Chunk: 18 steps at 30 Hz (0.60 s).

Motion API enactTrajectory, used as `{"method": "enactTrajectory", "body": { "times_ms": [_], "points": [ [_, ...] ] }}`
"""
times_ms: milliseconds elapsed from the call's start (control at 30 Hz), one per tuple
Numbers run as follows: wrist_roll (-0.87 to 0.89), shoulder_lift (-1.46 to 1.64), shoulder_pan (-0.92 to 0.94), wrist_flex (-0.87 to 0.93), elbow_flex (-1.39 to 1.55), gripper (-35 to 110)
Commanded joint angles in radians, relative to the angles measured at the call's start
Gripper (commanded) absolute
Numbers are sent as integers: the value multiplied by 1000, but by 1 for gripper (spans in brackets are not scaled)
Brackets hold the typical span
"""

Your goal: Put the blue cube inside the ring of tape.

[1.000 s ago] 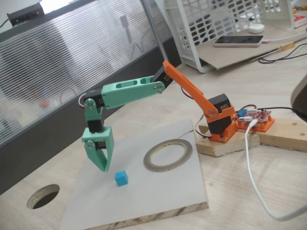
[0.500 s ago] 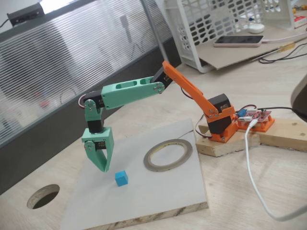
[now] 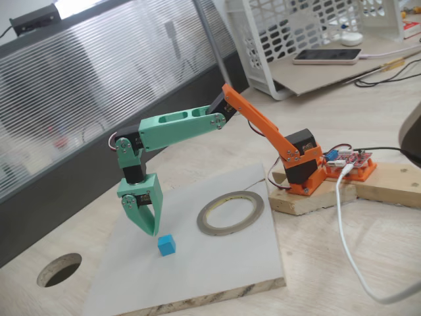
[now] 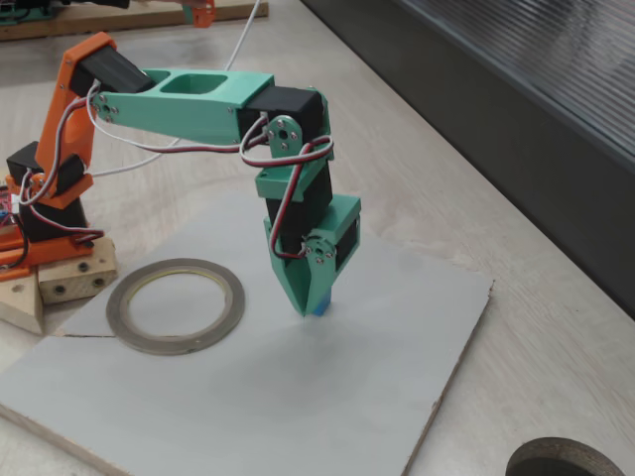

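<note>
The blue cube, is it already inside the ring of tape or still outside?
Outside. The blue cube sits on the grey board, apart from the ring of tape.

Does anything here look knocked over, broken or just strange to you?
Nothing stands out. The small bright-blue cube sits flat on the grey board, the flat greyish-tan ring of tape lies flat beside it, and the green pincer hangs just above the cube.

The green gripper (image 3: pixel 155 229) has swung rightward in a fixed view (its wrist turning with it) and now hangs closer to the blue cube (image 3: pixel 166 245), tips just above-left of it.
</note>
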Motion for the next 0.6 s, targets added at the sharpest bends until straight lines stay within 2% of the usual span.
{"method": "enactTrajectory", "body": {
  "times_ms": [0, 233, 467, 567],
  "points": [
    [6, -34, -11, -3, -44, 3],
    [8, -206, -11, -58, -313, 3],
    [8, -270, -11, -55, -336, 3],
    [8, -268, -11, 3, -339, 3]
  ]
}}
